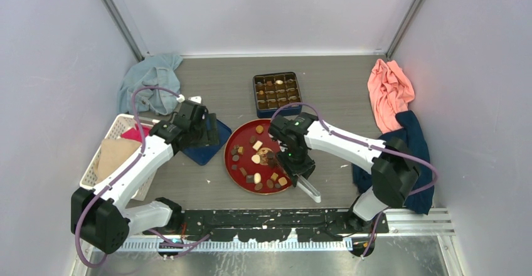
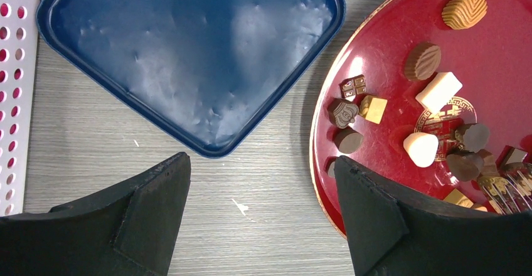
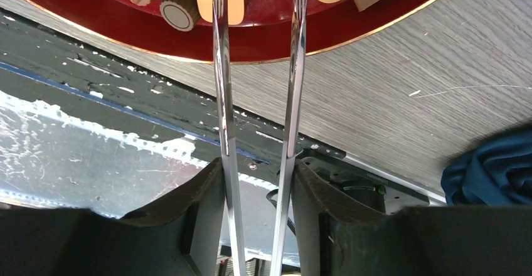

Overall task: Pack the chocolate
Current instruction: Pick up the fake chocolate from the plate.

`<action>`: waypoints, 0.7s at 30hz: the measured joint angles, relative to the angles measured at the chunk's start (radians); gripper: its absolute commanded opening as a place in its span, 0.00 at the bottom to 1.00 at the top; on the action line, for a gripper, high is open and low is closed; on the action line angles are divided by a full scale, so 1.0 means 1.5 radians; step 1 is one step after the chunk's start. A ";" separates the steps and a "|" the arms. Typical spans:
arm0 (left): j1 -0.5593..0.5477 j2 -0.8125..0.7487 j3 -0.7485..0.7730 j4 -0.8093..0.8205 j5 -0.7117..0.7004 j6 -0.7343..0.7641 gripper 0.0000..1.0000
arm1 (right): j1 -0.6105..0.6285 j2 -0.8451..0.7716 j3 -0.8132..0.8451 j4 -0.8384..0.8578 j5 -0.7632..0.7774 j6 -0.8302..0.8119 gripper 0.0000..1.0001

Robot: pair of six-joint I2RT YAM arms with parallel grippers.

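Observation:
The chocolate (image 1: 256, 159) lies as several small brown, tan and cream pieces on the red plate (image 1: 241, 137). A few more pieces lie in the dark compartment box (image 1: 277, 93) behind it. My right gripper (image 3: 257, 163) is shut on metal tongs (image 3: 221, 100), whose two arms stand apart and reach over the plate's near rim (image 3: 263, 53); their tips run out of the frame by a cream piece (image 3: 233, 0). The same tong tips (image 2: 502, 191) show in the left wrist view among the chocolates (image 2: 420, 148). My left gripper (image 2: 260, 160) is open over bare table between the blue lid (image 2: 188, 50) and the plate (image 2: 389, 69).
A white basket (image 1: 103, 157) with tan paper stands at the left. A light blue cloth (image 1: 150, 81) lies at the back left. Salmon (image 1: 389, 91) and dark blue (image 1: 411, 144) cloths lie at the right. A black rail (image 1: 270, 218) runs along the near edge.

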 measured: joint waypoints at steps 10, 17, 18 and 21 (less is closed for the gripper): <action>0.000 0.000 0.000 0.000 0.000 0.000 0.85 | 0.008 0.022 0.001 0.000 0.018 0.000 0.44; 0.000 0.000 0.000 0.000 0.000 0.000 0.85 | 0.010 0.045 0.005 0.004 0.037 -0.003 0.38; 0.000 0.000 0.000 0.000 0.000 0.000 0.85 | 0.010 0.048 0.006 0.006 0.038 -0.003 0.36; 0.000 0.000 0.000 0.000 0.000 0.000 0.85 | 0.010 0.051 0.008 0.008 0.044 -0.003 0.30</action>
